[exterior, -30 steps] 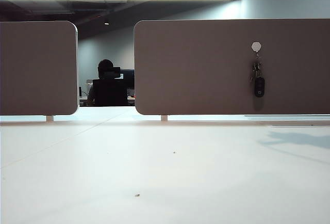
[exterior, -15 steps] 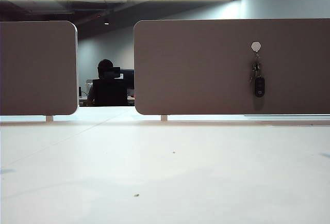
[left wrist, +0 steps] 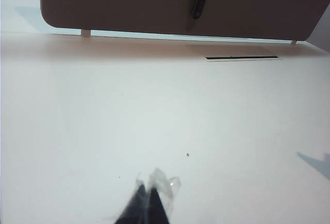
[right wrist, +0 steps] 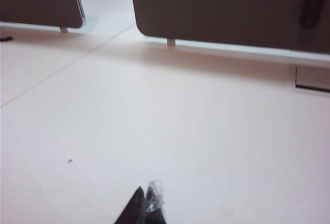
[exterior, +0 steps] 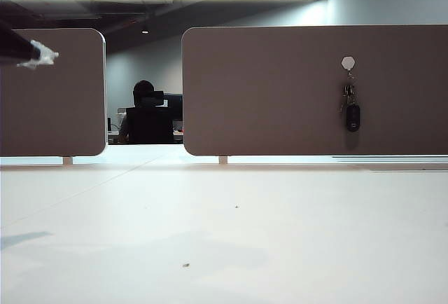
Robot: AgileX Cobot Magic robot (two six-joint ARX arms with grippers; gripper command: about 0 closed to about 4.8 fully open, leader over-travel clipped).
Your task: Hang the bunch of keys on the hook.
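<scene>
We find the bunch of keys [exterior: 351,110] hanging from the hook [exterior: 348,63] on the right-hand brown panel [exterior: 280,90]. Its long axis runs straight down, ring at 12 o'clock and black fob at 6 o'clock, with the fob lying against the panel face. We judge the task done as things lie.

Left gripper [left wrist: 148,199]: fingers clenched together, nothing between them. In the exterior view it [exterior: 42,54] shows high at the 9 to 10 o'clock edge, in front of the left-hand panel [exterior: 52,94], well apart from the keys. From its wrist camera, the keys [left wrist: 198,3] lie toward 12 to 1 o'clock, far across the bare white table [left wrist: 165,121].

Right gripper [right wrist: 146,203]: also clenched, holding nothing. It is not seen in the exterior view. From its wrist camera, the keys [right wrist: 308,7] lie toward 1 to 2 o'clock, blurred and well apart.

Which arm is nearer we cannot settle from these views; both stand well off the panel.

Containers: none in sight. A slot [left wrist: 242,58] in the table sits near the panel foot; its contents cannot be seen.

Any coming move, in our judgement, is only retreat: neither gripper needs to approach the hook.
</scene>
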